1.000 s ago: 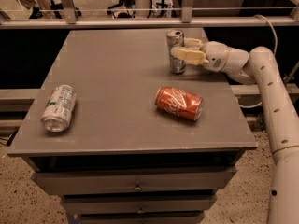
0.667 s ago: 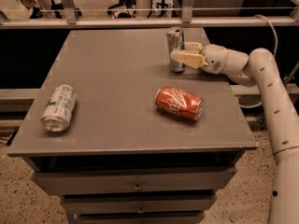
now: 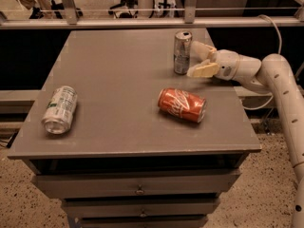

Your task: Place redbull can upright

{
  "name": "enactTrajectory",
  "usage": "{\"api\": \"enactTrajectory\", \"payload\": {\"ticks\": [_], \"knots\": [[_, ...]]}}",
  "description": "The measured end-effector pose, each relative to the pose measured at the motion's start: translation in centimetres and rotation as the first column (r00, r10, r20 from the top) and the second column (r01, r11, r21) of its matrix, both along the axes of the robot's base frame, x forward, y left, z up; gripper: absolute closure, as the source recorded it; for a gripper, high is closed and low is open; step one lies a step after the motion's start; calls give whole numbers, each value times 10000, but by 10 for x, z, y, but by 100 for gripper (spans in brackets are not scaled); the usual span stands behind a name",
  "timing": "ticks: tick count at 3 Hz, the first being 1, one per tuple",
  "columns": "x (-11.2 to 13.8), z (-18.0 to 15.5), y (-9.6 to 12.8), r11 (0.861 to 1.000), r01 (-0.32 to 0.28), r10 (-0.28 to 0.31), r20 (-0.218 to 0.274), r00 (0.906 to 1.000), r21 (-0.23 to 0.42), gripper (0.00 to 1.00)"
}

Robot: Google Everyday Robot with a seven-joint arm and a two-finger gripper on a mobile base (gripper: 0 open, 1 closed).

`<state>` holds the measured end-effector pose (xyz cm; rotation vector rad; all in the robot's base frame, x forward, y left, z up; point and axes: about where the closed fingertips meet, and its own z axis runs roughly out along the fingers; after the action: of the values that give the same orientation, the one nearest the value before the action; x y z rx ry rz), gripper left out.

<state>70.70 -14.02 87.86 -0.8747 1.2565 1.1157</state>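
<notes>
Single view, set high in front of the grey flat-topped bench [image 3: 118,80] and tilted down across it toward the far metal rail [image 3: 142,23] at the top of the frame. Moderately near: the whole benchtop fills the frame, with drawer fronts [image 3: 137,184] along the bottom edge. The white two-finger claw [image 3: 194,58], fingers spread, sits upper right of centre.

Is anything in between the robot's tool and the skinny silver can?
No, nothing visible. The tool is at the right side of the redbull can, which stands upright on the table. The Coca-Cola can lies sideways nearer the front, out of the way.
</notes>
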Motion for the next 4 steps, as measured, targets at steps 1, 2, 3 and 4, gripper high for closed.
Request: {"api": "enactTrajectory", "payload": {"ticks": [1,2,3,4], "knots": [[-5,-2,-9,9995,254,-255,-41,9997,-189,0],[-8,-1,-17,9979,468,-469,-22,9989,-453,0],[-19,4,-40,9896,679,-667,142,9977,-1267,0],[-31,9,-62,9773,778,-713,396,9967,-1971,0]]}}
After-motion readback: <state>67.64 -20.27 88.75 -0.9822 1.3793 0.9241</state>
